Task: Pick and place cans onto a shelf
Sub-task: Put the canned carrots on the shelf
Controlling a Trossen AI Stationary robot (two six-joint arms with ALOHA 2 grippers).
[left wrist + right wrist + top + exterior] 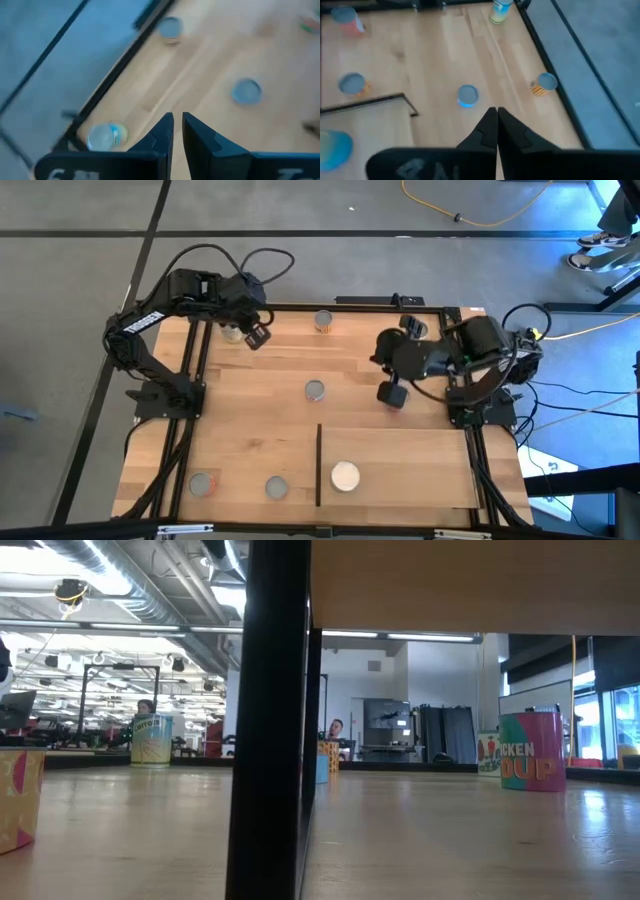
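On the shelf (400, 465) at five o'clock sits one white-topped can (345, 476); six cans remain on the desk (260, 430). Left claw (256, 335) slightly parted, right claw (392, 394) closed, both empty.

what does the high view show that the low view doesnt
Only the high view: both arms, the left gripper over the far left corner near a can, the shut right gripper above the table's right middle, the whole shelf with a white-topped can on it, and most cans' round tops.

Only the low view: the cans' sides and labels, such as the pink soup can, the shelf's edge close up as a dark upright strip, and the room behind, with people in it.

Both: the wooden table and cans standing on it.
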